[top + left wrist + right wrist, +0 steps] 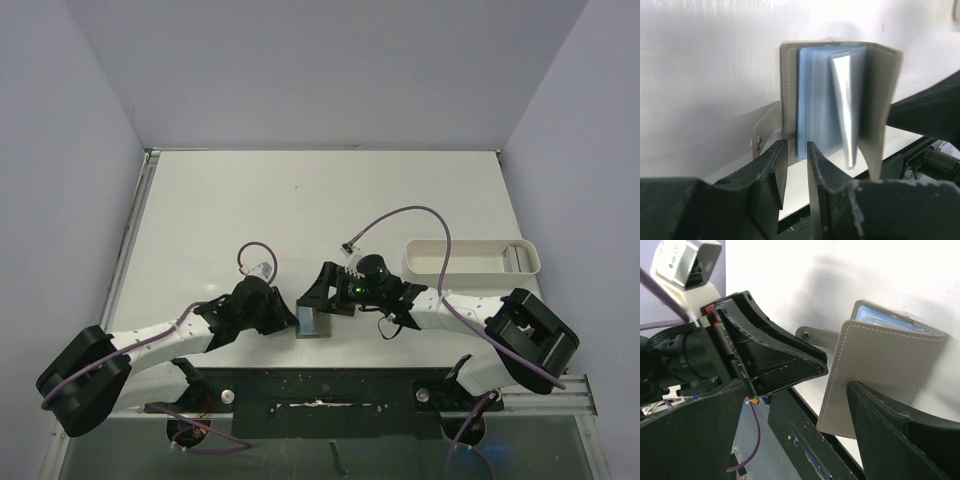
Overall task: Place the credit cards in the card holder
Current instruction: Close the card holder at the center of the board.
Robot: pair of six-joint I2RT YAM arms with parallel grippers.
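The card holder [880, 365] lies on its left cover on the white table [300, 200], close to the near edge and between my two grippers, its covers spread open like a book. Its outside is grey-olive with pale stitching, and inside is a stack of light blue sleeves [815, 100]. One of them catches the light, and I cannot tell whether any sleeve has something in it. The clasp tab [762, 131], with its small metal snap, sticks out from the left cover and is clear of the table. My left gripper [797, 147] is slightly open by that left cover at its lower edge and grasps nothing. My right gripper [328, 295] is spread wide and grasps nothing. One of its fingers [890, 430] sits at the outer face of the raised cover, though I cannot tell whether it touches. Further to my right, well apart from the holder, a white oblong tray [450, 272] lies on the table.
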